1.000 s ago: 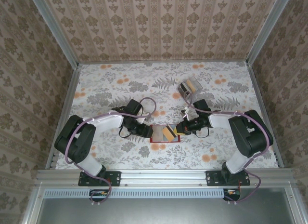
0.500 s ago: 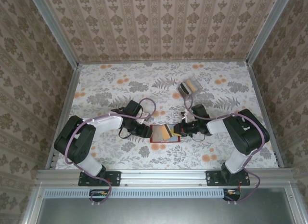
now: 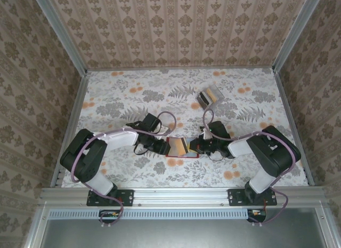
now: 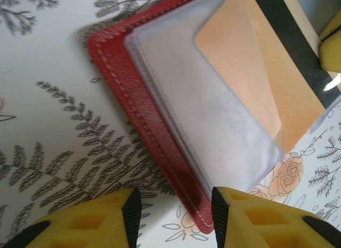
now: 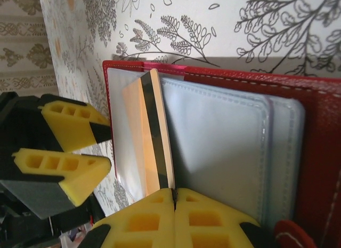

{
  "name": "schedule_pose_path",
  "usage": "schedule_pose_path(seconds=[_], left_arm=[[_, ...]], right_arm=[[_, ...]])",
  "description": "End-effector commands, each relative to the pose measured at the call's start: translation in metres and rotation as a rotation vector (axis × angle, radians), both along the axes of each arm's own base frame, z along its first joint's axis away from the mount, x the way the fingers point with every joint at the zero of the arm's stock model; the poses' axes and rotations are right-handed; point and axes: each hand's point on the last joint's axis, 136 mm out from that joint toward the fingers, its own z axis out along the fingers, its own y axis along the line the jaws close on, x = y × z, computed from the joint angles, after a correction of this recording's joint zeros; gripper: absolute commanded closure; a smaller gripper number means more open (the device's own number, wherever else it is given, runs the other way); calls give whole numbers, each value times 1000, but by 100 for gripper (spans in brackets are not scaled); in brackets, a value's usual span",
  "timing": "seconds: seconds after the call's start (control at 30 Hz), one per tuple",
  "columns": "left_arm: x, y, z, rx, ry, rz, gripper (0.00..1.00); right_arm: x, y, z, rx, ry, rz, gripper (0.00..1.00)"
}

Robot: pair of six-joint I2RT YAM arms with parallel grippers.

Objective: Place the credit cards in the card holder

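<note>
As the right end effector (image 5: 174,199), pinched on the yellow credit card (image 5: 154,136), slid left, it pushed deeper into the red card holder (image 5: 319,130) mid-frame; the left end effector (image 4: 171,213) stands apart, narrowing

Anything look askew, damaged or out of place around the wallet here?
Only the yellow card: it sits just partway inside a clear sleeve of the open red card holder, its black-striped end sticking out where the right pincer is shut on it. Nothing looks spilled or damaged.
</note>
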Motion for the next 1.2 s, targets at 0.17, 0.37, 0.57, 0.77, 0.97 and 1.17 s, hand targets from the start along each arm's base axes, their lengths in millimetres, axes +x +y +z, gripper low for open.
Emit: schedule_pose_path(seconds=[0.17, 0.37, 0.57, 0.77, 0.97, 1.17], left_arm=[[-32, -2, -11, 7, 76, -69, 63], [-32, -4, -11, -3, 75, -72, 65], [-31, -8, -10, -29, 77, -60, 65], [-31, -8, -10, -38, 70, -48, 66], [-28, -8, -7, -59, 51, -41, 65], [-15, 2, 6, -88, 0, 45, 65]], right_arm=[[11, -3, -7, -76, -44, -138, 100], [15, 5, -5, -82, -73, -169, 100], [13, 21, -2, -83, -95, -169, 100], [8, 42, -2, -86, -80, -101, 97], [-1, 55, -9, -116, -46, -22, 95], [-7, 43, -3, -201, -60, 8, 77]])
